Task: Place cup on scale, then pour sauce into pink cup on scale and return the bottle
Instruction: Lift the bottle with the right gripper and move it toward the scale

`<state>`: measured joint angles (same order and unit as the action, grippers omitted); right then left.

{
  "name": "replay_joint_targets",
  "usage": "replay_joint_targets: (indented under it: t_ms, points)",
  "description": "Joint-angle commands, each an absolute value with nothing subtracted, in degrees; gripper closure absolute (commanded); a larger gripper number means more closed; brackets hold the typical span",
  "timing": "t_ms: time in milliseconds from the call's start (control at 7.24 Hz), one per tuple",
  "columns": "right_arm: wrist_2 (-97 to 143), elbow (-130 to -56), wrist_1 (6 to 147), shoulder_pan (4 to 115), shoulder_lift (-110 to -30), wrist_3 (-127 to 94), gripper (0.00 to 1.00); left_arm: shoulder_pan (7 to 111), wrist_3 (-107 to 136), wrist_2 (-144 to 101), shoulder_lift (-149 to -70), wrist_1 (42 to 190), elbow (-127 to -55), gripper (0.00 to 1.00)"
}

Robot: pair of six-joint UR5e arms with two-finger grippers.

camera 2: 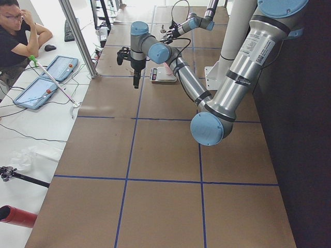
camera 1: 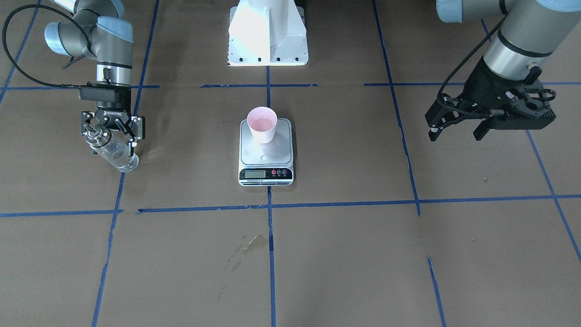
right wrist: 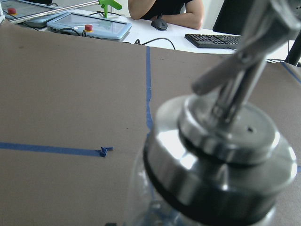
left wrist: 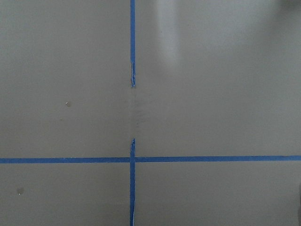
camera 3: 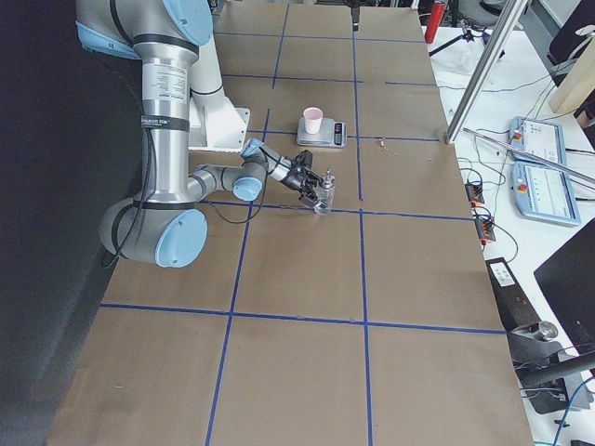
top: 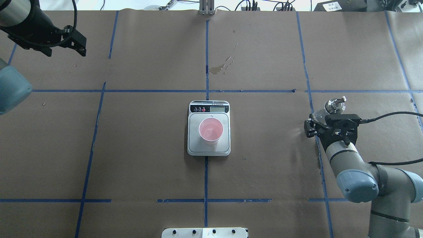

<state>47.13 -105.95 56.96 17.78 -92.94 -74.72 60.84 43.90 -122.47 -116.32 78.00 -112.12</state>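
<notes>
Brown paper tabletop, blue tape grid — my right claw is closing on the clear glass bottle just below its shiny metal spout cap, long axis standing near upright. Off toward my left, well apart, the tapered paper cup is sitting on the scale, on its smooth steel platform. Beyond it my left claw is hanging wide, holding nothing.

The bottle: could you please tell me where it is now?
In the overhead view the bottle is at the right, between the right gripper's closing fingers, over a blue tape line, well apart from the scale.
</notes>
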Motion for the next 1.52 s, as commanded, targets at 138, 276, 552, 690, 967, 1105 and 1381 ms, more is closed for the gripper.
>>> replay_joint_targets:
  t_ms: [138,276,552,690,967,1105,1381]
  points:
    - [47.37,-107.48,56.34,18.54,-91.24,-68.68,1.0,61.78,38.79,-120.85,-113.48,78.22,-112.67,0.0]
    - [47.37,-109.67,56.34,18.72,-90.88,-65.68,1.0,63.35,32.15,-120.94,-110.94,78.22,-112.5,0.0]
    - [47.99,-113.45,56.95,18.55,-90.7,-60.14,1.0,66.33,19.75,-121.03,-104.19,82.23,-112.06,0.0]
    - [47.99,-114.68,57.13,18.54,-89.92,-57.16,1.0,67.75,14.38,-120.94,-98.84,88.1,-111.45,0.0]
    - [47.64,-114.97,62.03,19.16,-84.15,-51.61,1.0,69.86,11.25,-121.29,-90.83,103.64,-106.98,0.0]
    - [47.38,-115.14,62.4,18.99,-82.98,-47.42,1.0,69.96,11.25,-121.46,-89.31,106.67,-106.09,0.0]
    - [41.25,-114.87,65.71,18.37,-80.88,-27.26,1.0,71.88,10.55,-121.55,-89.12,106.96,-103.46,0.0]
